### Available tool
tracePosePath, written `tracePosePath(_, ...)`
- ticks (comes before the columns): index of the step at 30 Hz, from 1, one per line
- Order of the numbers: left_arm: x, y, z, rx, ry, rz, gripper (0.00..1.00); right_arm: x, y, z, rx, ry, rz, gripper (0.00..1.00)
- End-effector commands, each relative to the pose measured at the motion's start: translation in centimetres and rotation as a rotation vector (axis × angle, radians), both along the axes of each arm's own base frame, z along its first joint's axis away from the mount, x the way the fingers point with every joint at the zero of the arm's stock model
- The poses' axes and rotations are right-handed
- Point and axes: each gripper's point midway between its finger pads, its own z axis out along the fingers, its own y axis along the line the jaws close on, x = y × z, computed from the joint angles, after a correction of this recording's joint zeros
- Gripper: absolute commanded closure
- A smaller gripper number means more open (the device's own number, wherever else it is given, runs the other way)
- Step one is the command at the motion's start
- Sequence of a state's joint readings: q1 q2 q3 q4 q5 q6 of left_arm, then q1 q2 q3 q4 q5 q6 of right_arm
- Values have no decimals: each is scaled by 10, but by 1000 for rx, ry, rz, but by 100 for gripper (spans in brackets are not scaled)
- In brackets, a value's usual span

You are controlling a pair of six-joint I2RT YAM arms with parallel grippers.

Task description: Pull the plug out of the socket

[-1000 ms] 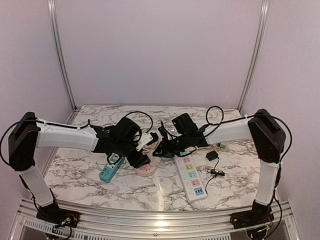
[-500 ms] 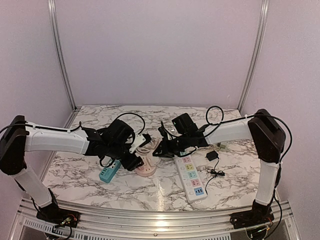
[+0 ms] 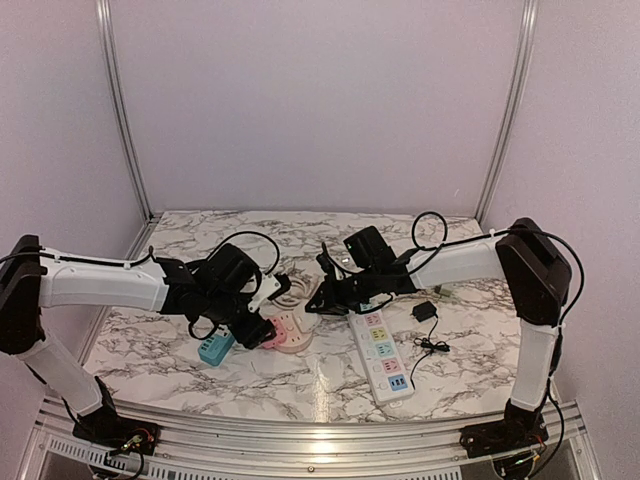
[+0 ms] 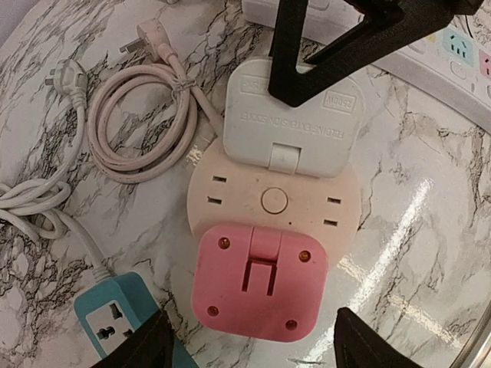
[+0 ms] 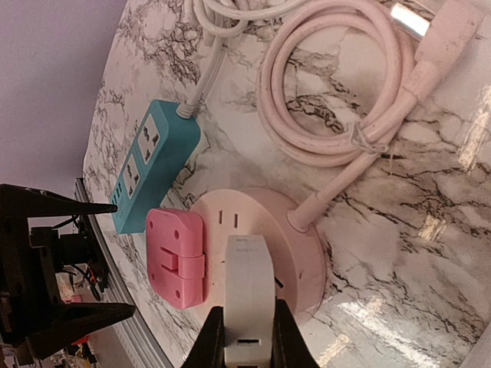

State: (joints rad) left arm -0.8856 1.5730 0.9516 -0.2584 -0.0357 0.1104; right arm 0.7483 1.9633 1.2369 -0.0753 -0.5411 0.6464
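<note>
A round pale pink socket (image 4: 272,201) lies on the marble table, also in the top view (image 3: 296,340) and the right wrist view (image 5: 299,245). A white plug (image 4: 295,123) and a pink square plug (image 4: 261,280) sit on it. My right gripper (image 5: 248,337) is shut on the white plug (image 5: 249,291), its black fingers (image 4: 337,46) clamping both sides. My left gripper (image 4: 257,345) is open above the pink plug (image 5: 176,257), with one finger on each side and touching nothing. In the top view both grippers, left (image 3: 262,322) and right (image 3: 320,302), meet over the socket.
A teal power strip (image 4: 115,322) lies left of the socket. A white multi-socket strip (image 3: 382,355) lies to its right. The socket's coiled pink cord (image 4: 146,123) and a white cord (image 4: 38,195) lie behind. A small black adapter (image 3: 424,311) sits further right.
My left arm has drawn back to the left, and its gripper has shifted off the socket's centre, uncovering the pink plug. The right gripper has stayed on the white plug.
</note>
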Motion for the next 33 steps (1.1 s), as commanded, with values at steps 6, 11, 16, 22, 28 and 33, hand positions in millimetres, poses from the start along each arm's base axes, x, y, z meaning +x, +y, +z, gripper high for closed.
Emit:
tracePosePath(6, 5, -23, 42, -171, 75, 101, 46, 4, -4, -12, -33, 4, -21, 99)
tracePosePath(11, -3, -44, 29, -273, 238, 181, 79, 3, -4, -14, -32, 14, -20, 99)
tracePosePath(16, 4, -50, 20, -289, 284, 271, 95, 4, -2, -14, -30, 14, -20, 99)
tracePosePath(22, 13, -34, -7, -160, 288, 382, 100, 3, 0, -16, -36, 19, -19, 99)
tracePosePath(28, 21, -25, -8, -132, 239, 433, 100, 3, -1, -17, -41, 19, -25, 99)
tracePosePath(33, 21, -21, -7, -108, 235, 446, 100, 3, 0, -18, -39, 22, -25, 99)
